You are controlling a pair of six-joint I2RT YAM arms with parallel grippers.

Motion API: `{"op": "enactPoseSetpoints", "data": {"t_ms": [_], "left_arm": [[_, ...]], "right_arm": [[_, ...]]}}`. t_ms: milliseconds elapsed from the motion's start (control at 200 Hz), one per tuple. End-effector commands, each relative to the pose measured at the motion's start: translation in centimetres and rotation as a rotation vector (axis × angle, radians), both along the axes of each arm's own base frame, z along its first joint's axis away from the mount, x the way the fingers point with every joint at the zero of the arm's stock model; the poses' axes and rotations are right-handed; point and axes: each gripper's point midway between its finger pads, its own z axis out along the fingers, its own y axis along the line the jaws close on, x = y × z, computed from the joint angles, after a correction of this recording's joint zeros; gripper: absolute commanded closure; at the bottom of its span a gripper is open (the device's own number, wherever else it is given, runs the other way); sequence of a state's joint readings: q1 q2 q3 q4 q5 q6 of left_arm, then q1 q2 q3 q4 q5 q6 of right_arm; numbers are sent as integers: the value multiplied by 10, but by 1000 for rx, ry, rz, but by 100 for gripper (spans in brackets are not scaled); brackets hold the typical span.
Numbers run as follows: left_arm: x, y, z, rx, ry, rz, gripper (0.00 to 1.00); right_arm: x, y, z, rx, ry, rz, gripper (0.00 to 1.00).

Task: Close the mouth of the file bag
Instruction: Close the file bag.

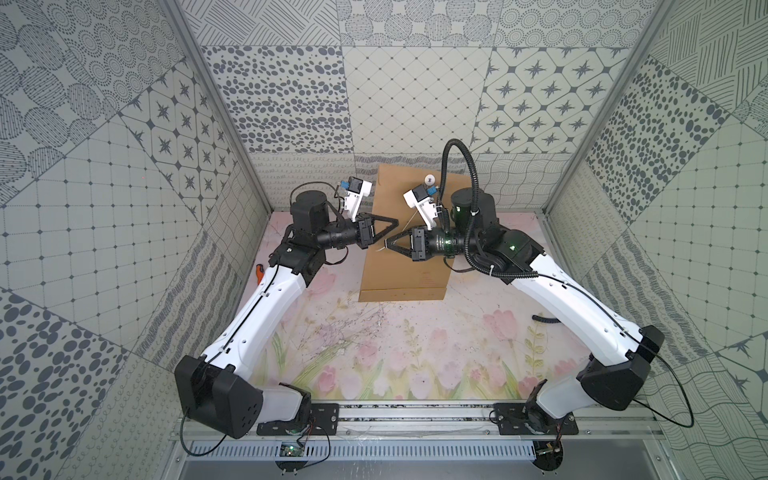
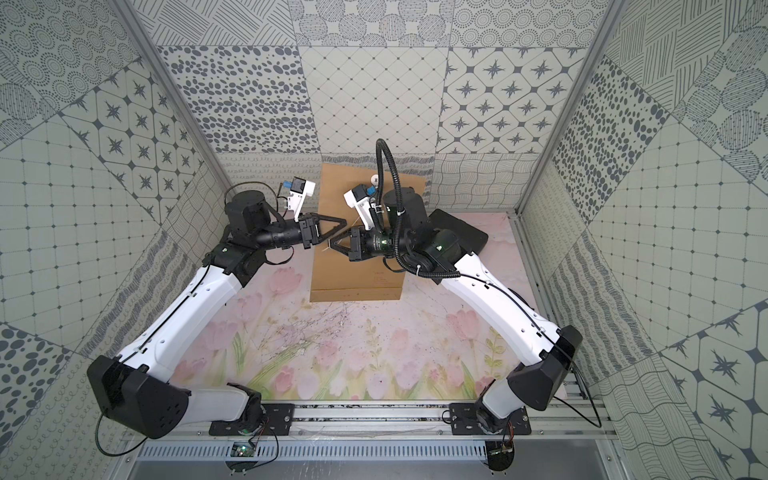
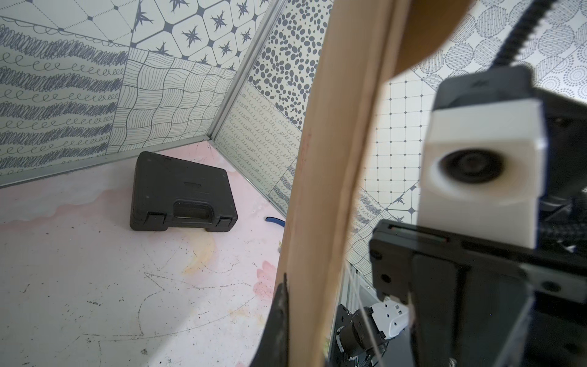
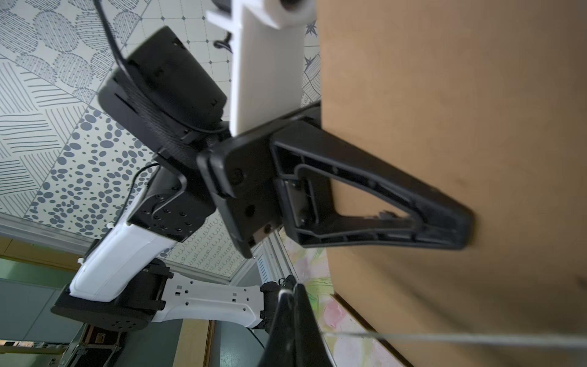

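The file bag (image 1: 407,270) sits over the far middle of the bench (image 1: 374,353). Its near edge stops short of the bench's centre. Its far end reaches past the bench's far edge in front of the back wall (image 1: 415,104), so it looks raised or tilted rather than flat, though by how much I cannot tell. The left end effector (image 1: 395,223) is clenched on the bag's left edge. The right end effector (image 1: 387,245), just beside it, is clenched on the thin white string (image 4: 444,338), which runs out taut from between its tips. One white button disc (image 1: 430,180) shows near the bag's far end; a second I cannot find. The bag is probably very light: thin kraft paper, stiff enough to hold its sheet shape but ready to bow, crease or tear at a pinched edge. It is best held along an edge or by the flap, well in from a corner. The string looks limp and slippery, and likely needs a firm pinch close to its free end plus steady tension to wind round the disc. As for writing, faint marks sit near the bag's near right corner, too small to read. The black case (image 3: 181,193) in the bench's far right corner shows no legible label or brand.
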State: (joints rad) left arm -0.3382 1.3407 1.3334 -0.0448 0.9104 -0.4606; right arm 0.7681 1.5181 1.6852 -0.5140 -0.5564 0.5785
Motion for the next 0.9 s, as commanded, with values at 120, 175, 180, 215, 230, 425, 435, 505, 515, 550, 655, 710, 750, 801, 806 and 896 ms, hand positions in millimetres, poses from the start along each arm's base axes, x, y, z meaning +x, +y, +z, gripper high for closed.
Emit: {"op": "enactPoseSetpoints", "data": {"t_ms": [120,175,180,215,230,425,435,505,515,550,655,710,750,801,806,896], "left_arm": [[-6,7,25,-30,-59,7,100],[-6,8,24,-26,-57,11,100],[-6,8,25,-26,-57,11,100],[-6,8,25,-25,-58,12,100],[-7,8,25,-25,-59,12,100],[-8,11,27,-22,-61,16,100],[-8,10,27,-22,-61,15,100],[-10,11,29,-24,-64,14,100],[-10,11,29,-24,-64,14,100],[-11,11,30,-25,-66,14,100],[-13,11,30,-25,-68,8,100],[-13,11,30,-24,-65,9,100],[-13,12,29,-21,-64,9,100],[-14,12,29,-17,-68,9,100],[-14,12,28,-16,-66,9,100],[-15,13,26,-6,-66,12,100]], "right_arm": [[9,-21,-4,23,4,-64,100],[11,-26,-7,19,8,-78,100],[12,-27,-7,20,7,-80,100],[13,-30,-8,18,8,-88,100],[14,-31,-9,16,9,-91,100],[30,-56,-19,-7,16,-155,100],[32,-57,-20,-9,17,-159,100],[39,-66,-25,-15,22,-183,100],[40,-67,-25,-16,22,-186,100],[44,-72,-27,-19,22,-200,100],[58,-83,-33,-20,29,-239,100],[64,-88,-37,-23,36,-254,100],[67,-91,-39,-25,37,-262,100],[70,-97,-40,-31,33,-279,100],[71,-97,-39,-31,33,-280,100],[78,-110,-41,-48,27,-318,100]]}}
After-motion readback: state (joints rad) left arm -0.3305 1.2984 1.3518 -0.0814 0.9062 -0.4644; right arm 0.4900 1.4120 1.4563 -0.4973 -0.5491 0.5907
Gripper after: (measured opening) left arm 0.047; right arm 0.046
